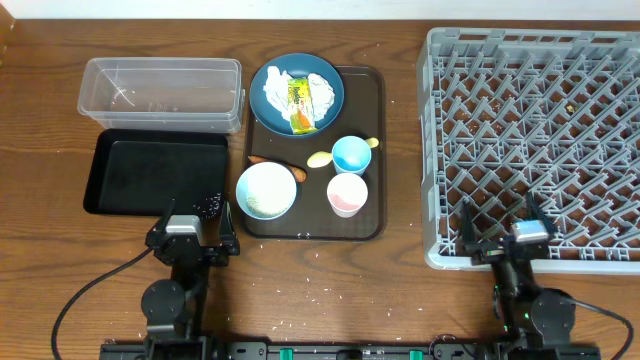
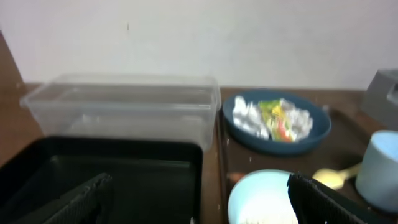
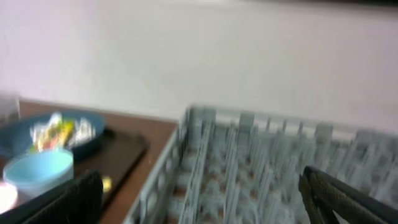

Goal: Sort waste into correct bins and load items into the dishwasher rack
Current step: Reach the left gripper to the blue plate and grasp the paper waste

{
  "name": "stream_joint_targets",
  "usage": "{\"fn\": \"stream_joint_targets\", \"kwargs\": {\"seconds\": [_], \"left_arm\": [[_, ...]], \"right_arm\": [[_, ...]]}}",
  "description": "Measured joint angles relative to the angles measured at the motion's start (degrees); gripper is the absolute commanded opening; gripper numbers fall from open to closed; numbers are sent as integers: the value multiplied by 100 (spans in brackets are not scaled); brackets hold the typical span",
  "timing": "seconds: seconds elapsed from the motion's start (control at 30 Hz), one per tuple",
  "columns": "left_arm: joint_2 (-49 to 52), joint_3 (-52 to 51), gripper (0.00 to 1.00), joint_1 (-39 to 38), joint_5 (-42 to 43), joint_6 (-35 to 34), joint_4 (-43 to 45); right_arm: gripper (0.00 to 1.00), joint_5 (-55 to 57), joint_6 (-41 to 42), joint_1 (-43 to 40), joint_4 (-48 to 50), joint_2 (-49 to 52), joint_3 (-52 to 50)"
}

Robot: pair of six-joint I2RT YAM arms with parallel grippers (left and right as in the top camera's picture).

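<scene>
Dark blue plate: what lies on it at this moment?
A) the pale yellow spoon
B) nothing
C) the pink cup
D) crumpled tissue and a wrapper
D: the overhead view shows the dark blue plate holding white crumpled tissue and a yellow-green wrapper.

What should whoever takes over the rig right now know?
Left claw open, empty, at the near edge of the black tray.
Right claw open, empty, at the near edge of the rack.
Tissue and wrapper lie on the plate; plate, bowl, blue cup, pink cup and spoon sit on the brown tray.
Tub holds no waste, rack no dishes.
Nothing done yet: all sorting and loading remain.
</scene>
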Motion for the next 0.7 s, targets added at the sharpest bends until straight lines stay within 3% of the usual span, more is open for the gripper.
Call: {"fn": "stream_joint_targets", "kwargs": {"seconds": [0.2, 0.3, 0.5, 0.7], "left_arm": [[-7, -26, 91, 0, 24, 0, 1303], [-7, -9, 91, 0, 42, 0, 1427], [363, 688, 91, -2, 66, 0, 667], [2026, 2721, 91, -2, 103, 2, -1023]], "right_arm": [[99, -57, -2, 0, 905, -11, 0], [99, -221, -2, 0, 1180, -11, 2], [99, -619, -2, 0, 450, 20, 326], [99, -763, -2, 2, -866, 876, 1799]]}}
